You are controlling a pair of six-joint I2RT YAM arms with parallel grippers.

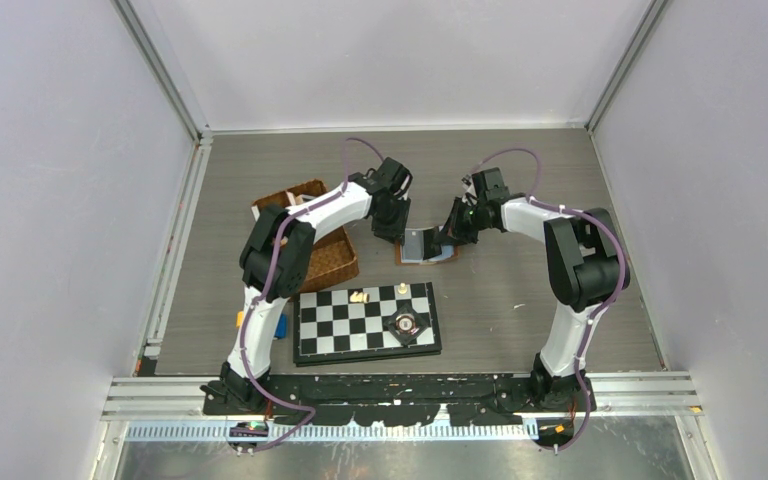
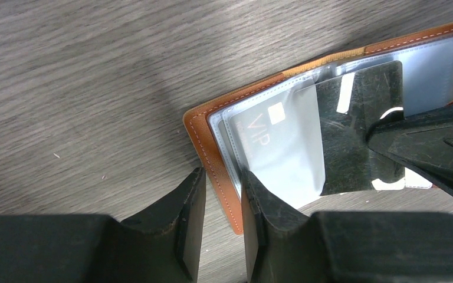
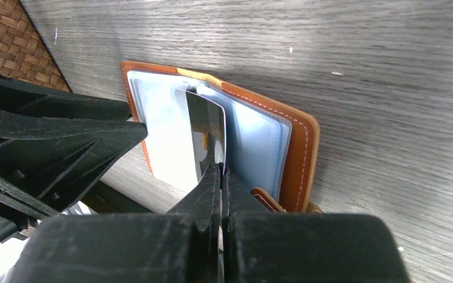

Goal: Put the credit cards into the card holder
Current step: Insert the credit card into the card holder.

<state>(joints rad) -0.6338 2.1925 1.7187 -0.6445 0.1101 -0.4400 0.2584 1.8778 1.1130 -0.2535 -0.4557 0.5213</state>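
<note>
The right gripper (image 3: 221, 177) is pinching a credit card (image 3: 207, 127), the card holder (image 3: 298, 147) lying open just ahead; the left gripper (image 2: 223, 180) is gaping narrowly astride its edge.

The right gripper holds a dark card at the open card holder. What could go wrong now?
1. The right gripper pinches the dark card by one edge; it may twist or slip.
2. The left gripper only straddles the edge of the card holder, jaws apart, so the holder may slide.
3. A VIP card already sits in a sleeve; the dark card might catch there.
</note>
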